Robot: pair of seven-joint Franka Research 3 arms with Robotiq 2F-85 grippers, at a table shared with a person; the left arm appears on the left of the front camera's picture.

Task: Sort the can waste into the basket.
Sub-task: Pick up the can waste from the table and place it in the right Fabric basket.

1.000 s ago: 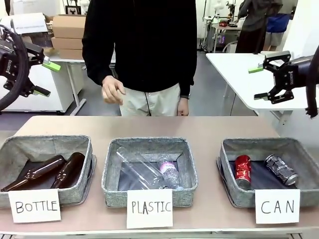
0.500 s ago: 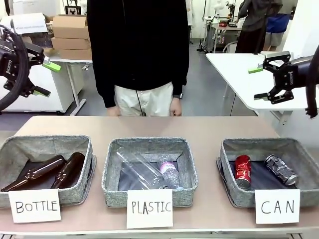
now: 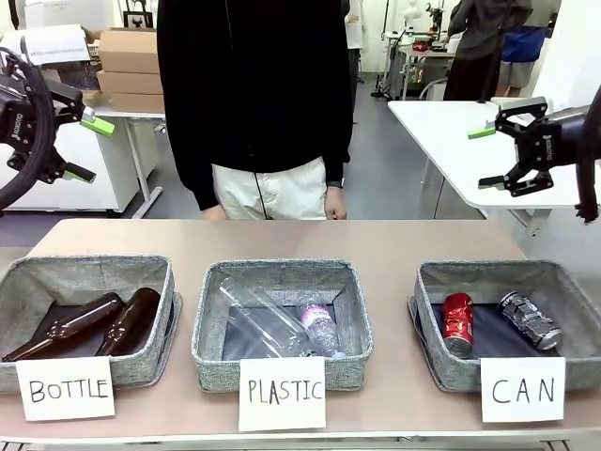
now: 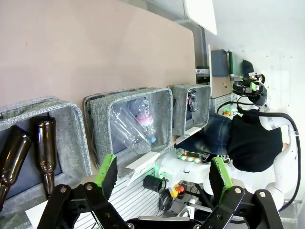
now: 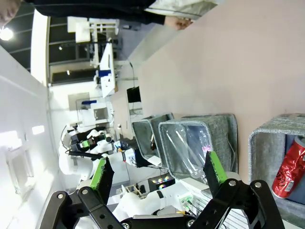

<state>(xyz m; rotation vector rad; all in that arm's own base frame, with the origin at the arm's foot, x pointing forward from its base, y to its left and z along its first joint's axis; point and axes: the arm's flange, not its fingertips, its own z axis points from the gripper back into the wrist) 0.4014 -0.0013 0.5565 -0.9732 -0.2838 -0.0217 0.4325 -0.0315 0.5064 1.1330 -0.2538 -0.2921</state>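
The red can (image 3: pixel 457 322) and the dark and silver can (image 3: pixel 531 319) both lie inside the grey basket (image 3: pixel 432 357) signed "CAN" at the table's right. In the right wrist view the red can (image 5: pixel 289 169) shows in that basket (image 5: pixel 271 131) at the lower right edge. My left gripper (image 3: pixel 83 147) hangs open and empty, high at the left, well above the table. My right gripper (image 3: pixel 491 155) hangs open and empty, high at the right, above and behind the CAN basket. The left wrist view shows open fingers (image 4: pixel 106 170) and the far CAN basket (image 4: pixel 179 112).
A basket signed "BOTTLE" (image 3: pixel 160 362) holds two brown glass bottles (image 3: pixel 99 321) at the left. The middle basket signed "PLASTIC" (image 3: pixel 352 366) holds clear plastic bottles (image 3: pixel 282 324). A person in a black top (image 3: pixel 254 94) stands at the far side, hands at the table edge.
The person's raised hand has dropped to the side and the person has shifted slightly. Both grippers and all baskets stay as they were.
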